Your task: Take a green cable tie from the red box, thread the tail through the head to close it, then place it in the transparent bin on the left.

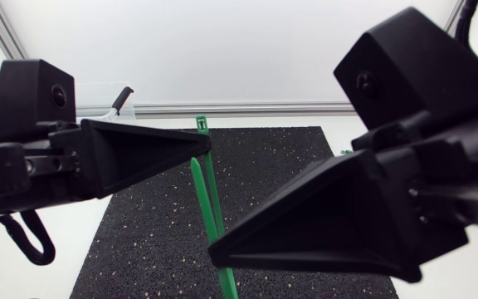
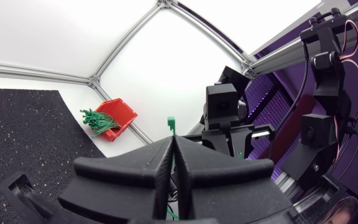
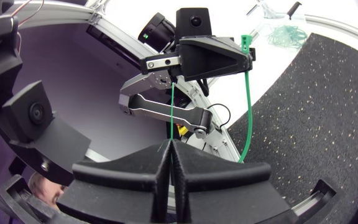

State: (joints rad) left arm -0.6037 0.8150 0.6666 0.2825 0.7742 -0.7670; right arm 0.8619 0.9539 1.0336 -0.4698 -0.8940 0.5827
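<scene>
Arms stand raised over the black speckled mat (image 1: 272, 158), one from each side, fingertips turned toward each other. The left gripper (image 1: 205, 147) lies level, its wedge fingers pressed together on the green cable tie (image 1: 212, 195) just below the head (image 1: 202, 124), which stands upright above the fingertips. From there the strap hangs down past the right gripper (image 1: 216, 247) and is cut off at the head view's edge. The right gripper, tilted toward the left one, is clamped tight on the tail (image 3: 172, 115). The tail rises ahead of its fingers to a pointed tip just under the left gripper's fingers, apart from the head. The loop's bottom is below the head view's bottom edge. Ahead of the left gripper, well apart, the red box (image 2: 122, 114) holds a bundle of spare ties (image 2: 97, 121). Beyond the left gripper, as the right wrist view shows it, sits the transparent bin (image 3: 267, 17), partly cut off, with green loops inside that are hard to make out.
</scene>
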